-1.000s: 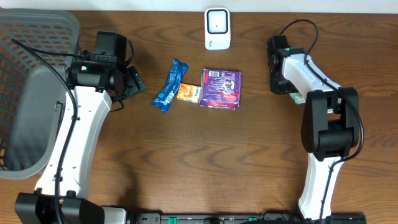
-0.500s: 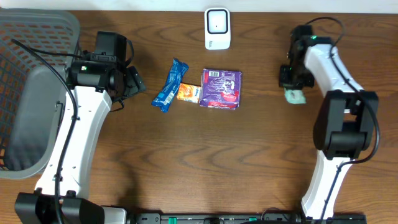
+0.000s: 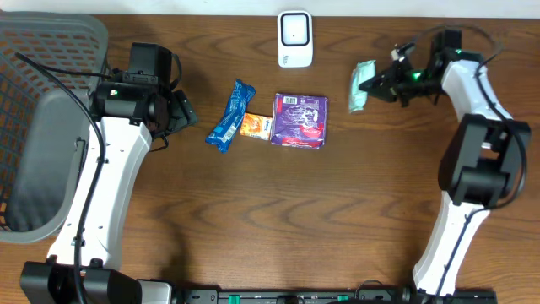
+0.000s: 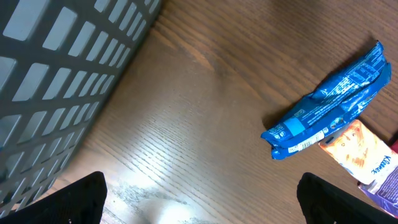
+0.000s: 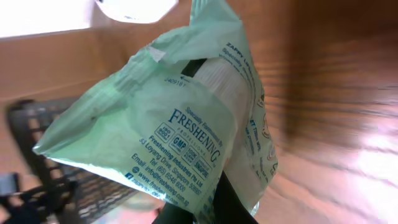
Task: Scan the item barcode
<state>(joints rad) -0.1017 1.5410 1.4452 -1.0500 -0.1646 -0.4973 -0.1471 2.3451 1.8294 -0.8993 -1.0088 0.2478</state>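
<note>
Green packet point(image 3: 363, 85) is pinched in the right gripper point(image 3: 379, 83), right of the scanner point(image 3: 295, 38), probably for reading; left gripper point(image 3: 183, 112) stands open.

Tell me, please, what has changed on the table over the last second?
The right end effector shut on the green packet, lifted it off the table and swung it toward the scanner. The open left end effector, blue packet, orange sachet, purple packet and basket stayed put.

Basket point(image 3: 51, 34) cut off at left edge (overhead), scanner point(image 5: 134, 7) blurred and cropped in rt wrist view.
</note>
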